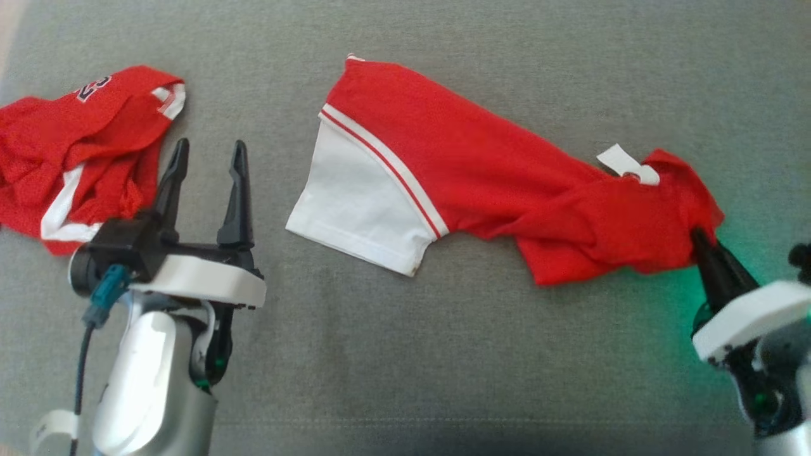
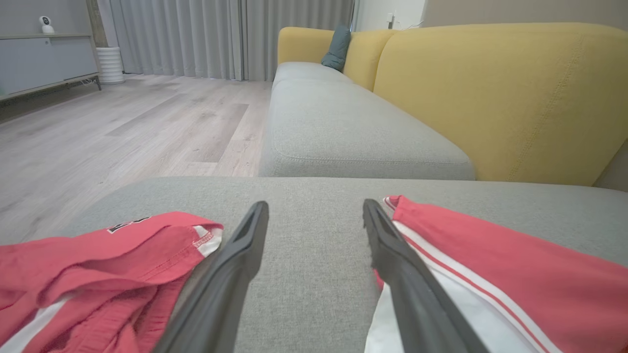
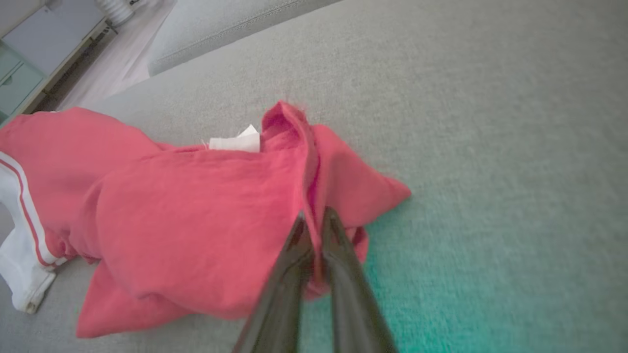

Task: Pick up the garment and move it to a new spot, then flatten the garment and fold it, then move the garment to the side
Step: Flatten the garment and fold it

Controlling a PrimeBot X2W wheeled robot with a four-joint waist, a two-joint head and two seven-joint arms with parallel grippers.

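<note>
On the gray cushion (image 1: 443,354), the red-and-white garment (image 1: 456,158) lies stretched out, its right end clamped in the right hand (image 1: 698,234). Beside it, the left hand (image 1: 211,144), fingers apart, sits between it and a crumpled red jersey (image 1: 63,158).

Grey sofa seat (image 2: 343,127), yellow backrest (image 2: 490,98), teal cushion (image 2: 337,48) at far end; pale wood floor (image 2: 122,127), grey curtains (image 2: 196,39), low cabinet (image 2: 44,63).

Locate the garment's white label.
Head view, right side: the white label pokes out of the red garment's bunched end, just up-left of the right gripper's pinch.
</note>
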